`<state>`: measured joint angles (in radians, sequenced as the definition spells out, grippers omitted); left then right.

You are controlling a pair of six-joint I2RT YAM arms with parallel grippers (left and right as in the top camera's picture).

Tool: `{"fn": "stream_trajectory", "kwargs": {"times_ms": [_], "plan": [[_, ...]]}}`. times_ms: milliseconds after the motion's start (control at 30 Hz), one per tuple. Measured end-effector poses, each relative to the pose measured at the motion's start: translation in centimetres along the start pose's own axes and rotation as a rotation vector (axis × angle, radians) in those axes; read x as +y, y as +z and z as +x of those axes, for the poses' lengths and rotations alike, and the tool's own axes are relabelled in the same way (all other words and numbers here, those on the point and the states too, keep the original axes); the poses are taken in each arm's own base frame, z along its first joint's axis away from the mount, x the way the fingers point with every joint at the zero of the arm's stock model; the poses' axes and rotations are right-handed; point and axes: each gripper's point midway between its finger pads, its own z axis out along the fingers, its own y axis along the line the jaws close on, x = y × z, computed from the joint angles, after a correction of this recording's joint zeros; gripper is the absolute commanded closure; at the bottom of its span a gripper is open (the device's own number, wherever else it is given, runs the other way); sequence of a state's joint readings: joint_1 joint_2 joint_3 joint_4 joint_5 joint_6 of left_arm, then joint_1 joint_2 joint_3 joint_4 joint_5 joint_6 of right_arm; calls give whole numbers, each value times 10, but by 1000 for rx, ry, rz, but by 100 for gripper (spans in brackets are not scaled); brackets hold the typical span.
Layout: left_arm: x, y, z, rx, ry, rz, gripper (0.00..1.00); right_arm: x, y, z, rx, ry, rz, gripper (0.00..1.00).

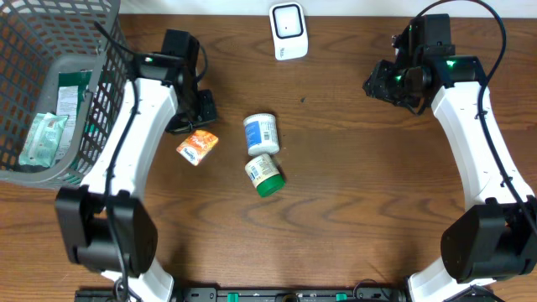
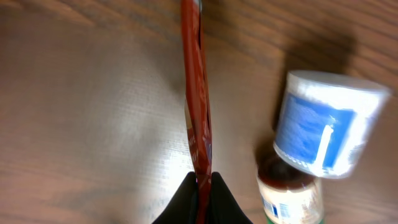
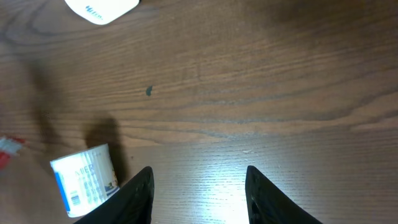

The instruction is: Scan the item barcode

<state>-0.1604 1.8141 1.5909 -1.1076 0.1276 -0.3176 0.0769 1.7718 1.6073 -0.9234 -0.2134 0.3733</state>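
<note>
Hard-to-see bits first. From the left wrist cam the packet is edge-on, just a thin red strip. No print or barcode is readable there, & its far end runs out of frame. From overhead its orange face shows, but the print's too small to read, so can't tell if a barcode is on that side. The left gripper's tips are mostly hidden by the arm from above. The scanner is cut off in the right wrist view, only a white corner showing. The green-capped bottle is cropped at the bottom of the left wrist view, cap out of frame.

The left gripper is pinched tight on the packet's near edge, a black finger each side. Can't tell whether the packet touches the table. The packet sits left of centre, well apart from the scanner, which is mid-table at the far edge. The right gripper is over on the right nr the far edge. Its fingers are parted w/ nothing between them, only bare wood below, well apart from the packet.

The white bottle, blue label, lies on its side just right of the packet. The green-capped one is right against it on the near side. The basket at far left holds flat green-&-white pouches. Can't tell how many through the mesh.
</note>
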Motion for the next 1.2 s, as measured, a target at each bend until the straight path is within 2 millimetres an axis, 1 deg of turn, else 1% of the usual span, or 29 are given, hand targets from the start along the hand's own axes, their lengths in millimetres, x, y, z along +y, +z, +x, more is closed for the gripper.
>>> {"fn": "stream_trajectory", "kwargs": {"times_ms": [67, 133, 367, 400, 433, 467, 500, 533, 567, 667, 833, 900, 1000, 1067, 1133, 1167, 1200], "plan": [[-2, 13, -7, -4, 0, 1, 93, 0, 0, 0, 0, 0, 0, 57], [-2, 22, -12, -6, 0, -1, 93, 0, 0, 0, 0, 0, 0, 57], [0, 45, -10, 45, -4, -22, 93, 0, 0, 0, 1, 0, 0, 57], [1, 48, -9, 55, -5, -25, 90, 0, 0, 0, 1, 0, 0, 57], [2, 52, -8, 64, -5, -30, 84, 0, 0, 0, 1, 0, 0, 57], [2, 55, -6, 74, -2, -33, 73, 0, 0, 0, 1, 0, 0, 57], [3, 58, -6, 82, -3, -37, 59, 0, 0, 0, 1, -1, 0, 57], [4, 61, -4, 89, -4, -39, 50, 0, 0, 0, 1, -1, 0, 57], [4, 63, -3, 96, -8, -43, 45, 0, 0, 0, 1, -1, 0, 57], [6, 67, -1, 108, -8, -48, 37, 0, 0, 0, 1, -2, 0, 57], [7, 66, 1, 119, -11, -52, 34, 0, 0, 0, 1, -2, 0, 56], [7, 62, 3, 129, -11, -56, 34, 0, 0, 0, 1, -2, 0, 56], [4, 46, -3, 116, -11, -51, 34, 0, 0, 0, 1, -2, 1, 56], [-1, 26, -11, 83, -10, -38, 34, 0, 0, 0, 1, -2, 0, 56], [-5, -5, -24, 22, -12, -15, 34, 0, 0, 0, 1, -3, 0, 55], [-7, -24, -30, -11, -14, -1, 34, 0, 0, 0, 1, -2, 0, 55], [-8, -38, -37, -50, -17, 12, 34, 0, 0, 0, 1, -2, 0, 55]]}}
